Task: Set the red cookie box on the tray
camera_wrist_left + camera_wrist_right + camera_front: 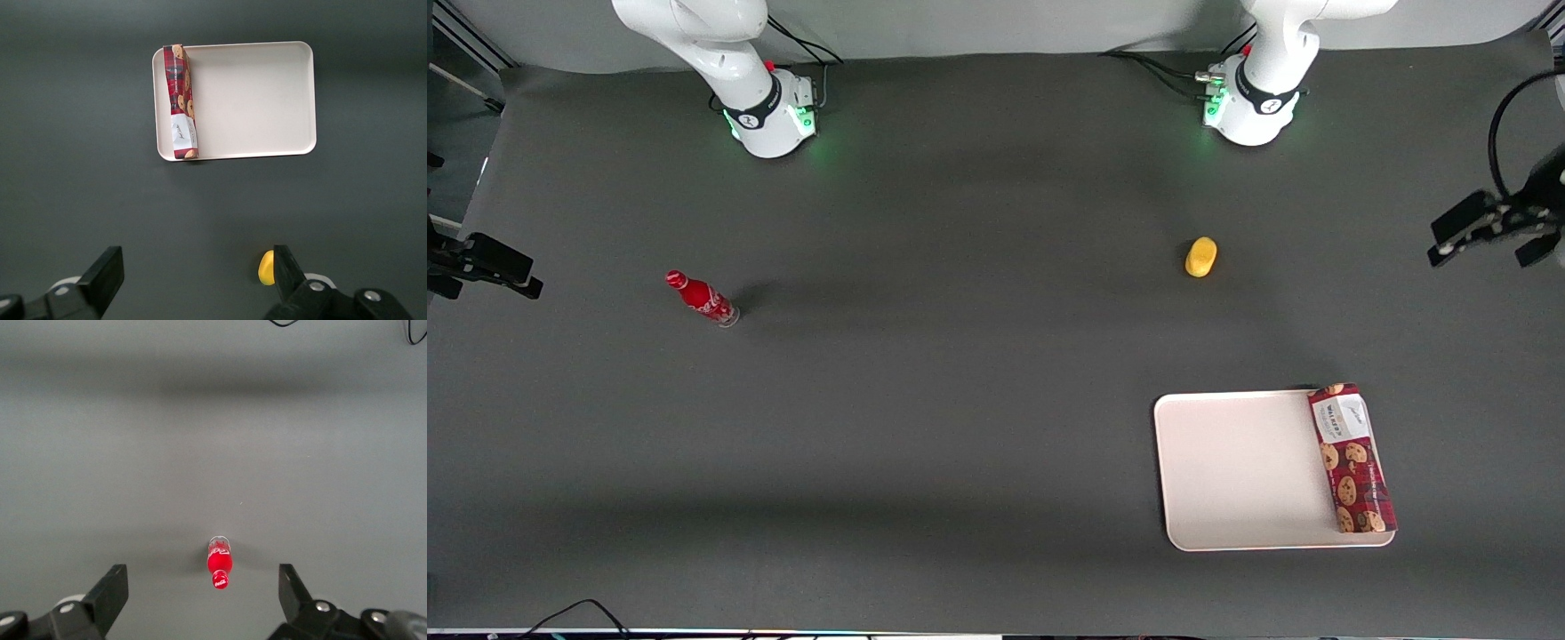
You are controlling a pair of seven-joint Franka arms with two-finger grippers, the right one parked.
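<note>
Raised well above the table at the working arm's end, the gripper (1489,240) is seen with its fingers (105,275) spread wide and nothing held between them. Near it, a small yellow object (1200,257) lies on the dark table (960,400). Nearer the front camera, the tray (1227,471) is laid flat, and the red cookie box (1352,458) is set lengthwise along the tray's short edge toward the working arm's end. Toward the parked arm's end, a red cola bottle (703,299) is seen.
</note>
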